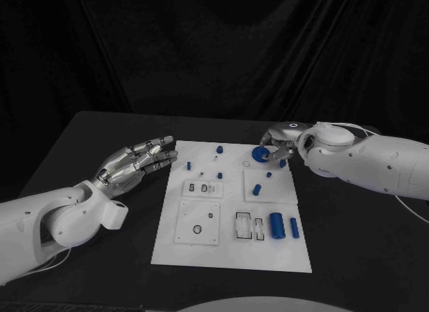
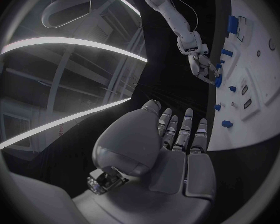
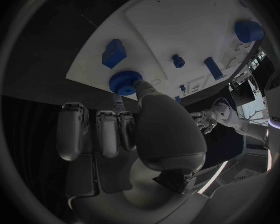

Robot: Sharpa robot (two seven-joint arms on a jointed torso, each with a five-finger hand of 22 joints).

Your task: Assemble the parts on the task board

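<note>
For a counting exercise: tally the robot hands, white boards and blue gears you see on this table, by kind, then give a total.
Hands: 2 (left hand, right hand)
White board: 1
Blue gear: 1
Total: 4

- A black table (image 1: 102,140) is lying under the white board, reaching out on every side.
- A black curtain (image 1: 214,52) is hanging behind it.

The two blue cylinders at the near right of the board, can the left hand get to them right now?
Probably yes. The left hand is open and holds nothing, beside the board's far left edge, and nothing stands between it and the blue cylinders, though it must cross the board.
</note>
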